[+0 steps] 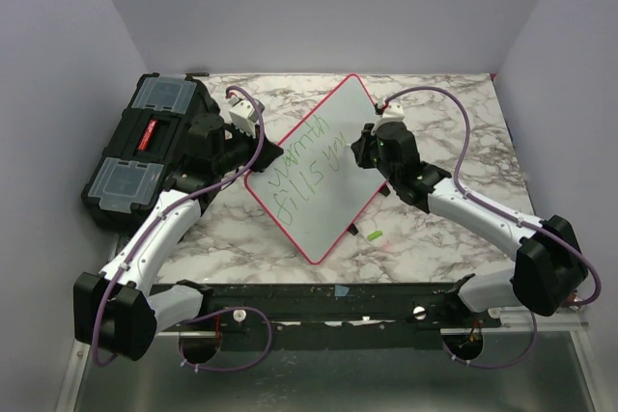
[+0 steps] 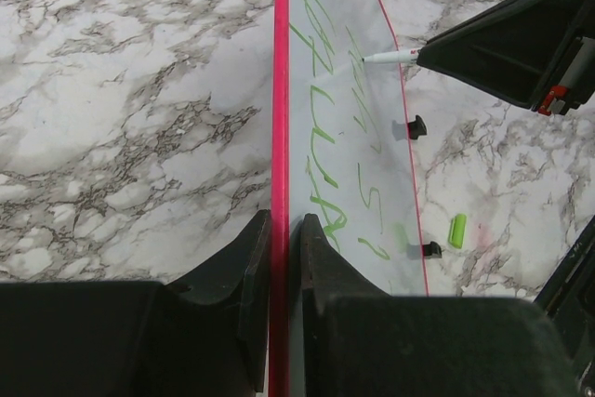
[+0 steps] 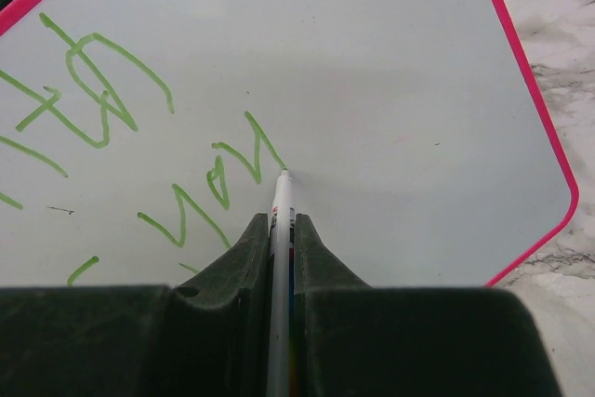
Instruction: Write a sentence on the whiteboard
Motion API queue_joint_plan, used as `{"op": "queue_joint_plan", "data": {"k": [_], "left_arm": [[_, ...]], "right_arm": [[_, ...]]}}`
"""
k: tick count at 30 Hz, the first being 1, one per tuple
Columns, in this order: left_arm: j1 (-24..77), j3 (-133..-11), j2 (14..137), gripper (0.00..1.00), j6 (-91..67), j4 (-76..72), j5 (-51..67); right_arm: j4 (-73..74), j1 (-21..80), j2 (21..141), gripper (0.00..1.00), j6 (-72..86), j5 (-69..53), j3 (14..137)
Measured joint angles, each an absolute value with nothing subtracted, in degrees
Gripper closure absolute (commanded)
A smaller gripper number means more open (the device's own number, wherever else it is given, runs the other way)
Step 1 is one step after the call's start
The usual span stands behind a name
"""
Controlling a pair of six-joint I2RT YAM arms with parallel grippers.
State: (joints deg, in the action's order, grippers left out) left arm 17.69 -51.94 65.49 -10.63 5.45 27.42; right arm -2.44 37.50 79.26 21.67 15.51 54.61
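Black fingers of the right gripper fill the bottom of its wrist view, pinched tight on a white marker. The tip of the marker meets the whiteboard just beside the newest green strokes.

Along the opposite edge, the left gripper is clamped on the pink rim, one finger on each face.

Seen from above, the whiteboard occupies the middle of the frame, turned like a diamond between the two arms. Whether it lies flat or is tipped up at the held edge is hard to tell from there. The sentence runs in green across its upper half and reads roughly "warmth fills you", with the marker at the last word.

Judging by that, the writing is well under way but probably not finished. The lower right half of the board is bare and free for more words. What looks like the marker's green cap lies on the table just off the board's lower right edge, so recapping is likely left too.

Beneath everything is a grey-veined marble table. A black toolbox with clear lid compartments sits at the upper left, behind the left arm. Plain pale lilac walls close the scene on three sides.
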Motion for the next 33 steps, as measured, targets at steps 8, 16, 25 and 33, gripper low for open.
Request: {"op": "queue_joint_plan", "data": {"k": [8,16,25,33], "left_arm": [[17.76,-51.94,65.49,1.00,-10.63,5.13,27.46],[17.76,-51.94,65.49,1.00,-10.63,4.97,27.46],[17.76,-51.94,65.49,1.00,-10.63,4.95,27.46],[17.76,-51.94,65.49,1.00,-10.61,4.95,27.46]], "right_arm": [[-1.37,37.50,78.39,0.99,21.65,16.23,54.54],[-1.08,37.50,77.58,1.00,21.54,17.72,55.77],[-1.39,37.50,78.48,0.99,21.37,18.70,59.09],[-1.61,37.50,80.95,1.00,21.39,18.74,60.62]]}}
